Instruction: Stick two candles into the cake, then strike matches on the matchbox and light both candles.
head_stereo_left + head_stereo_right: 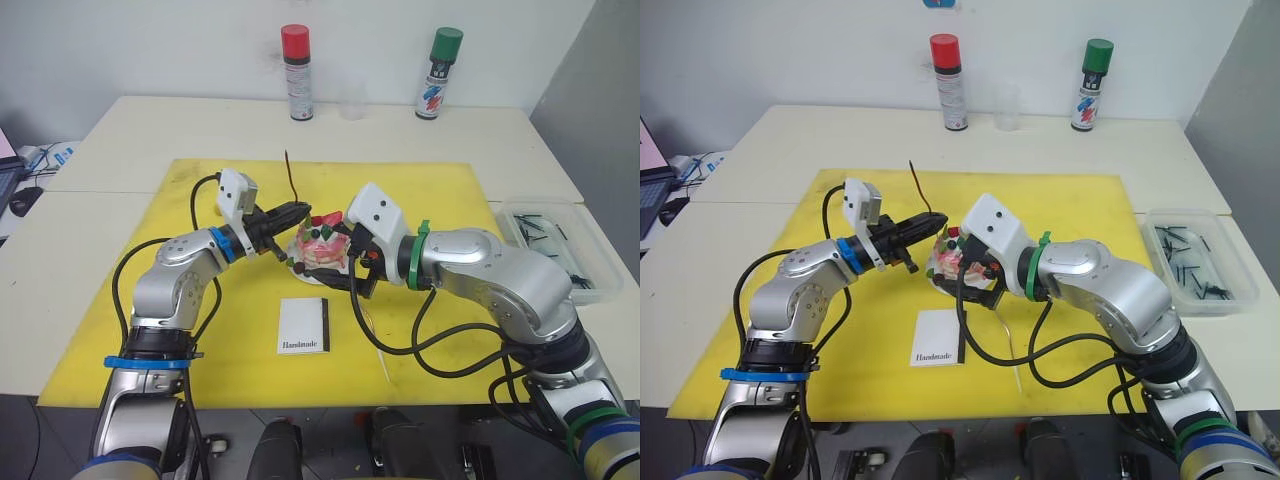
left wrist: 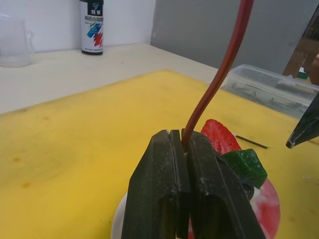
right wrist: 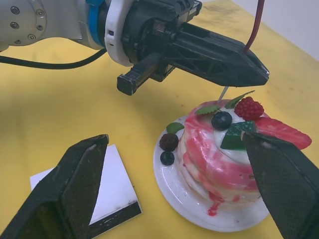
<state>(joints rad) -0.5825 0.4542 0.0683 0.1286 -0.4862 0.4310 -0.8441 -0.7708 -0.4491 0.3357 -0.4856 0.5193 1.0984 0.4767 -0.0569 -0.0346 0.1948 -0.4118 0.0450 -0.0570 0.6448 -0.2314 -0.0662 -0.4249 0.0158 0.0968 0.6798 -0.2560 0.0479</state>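
The cake (image 3: 219, 149) sits on its small white plate (image 3: 174, 184) mid-way across the yellow mat (image 1: 130, 300), strawberry slice and berries on top. Right above it, the left pincer (image 3: 259, 74) is clamped tight on a wavy red candle (image 2: 219, 74), the candle's pale lower tip poking down just over the frosting, the stem rising upright. The right pincer (image 3: 174, 184) hangs wide apart, holding nothing, its fingers spread either side of the cake and plate. Just in front of the plate lies the matchbox (image 1: 303, 326), flat, dark strip along one edge. A second candle (image 1: 368, 330) lies on the mat beside it. Off to the right on the tabletop (image 1: 100, 150), a clear tray (image 1: 560, 250) holds dark matches (image 1: 540, 230). Two spray cans (image 1: 297, 72) stand at the back.
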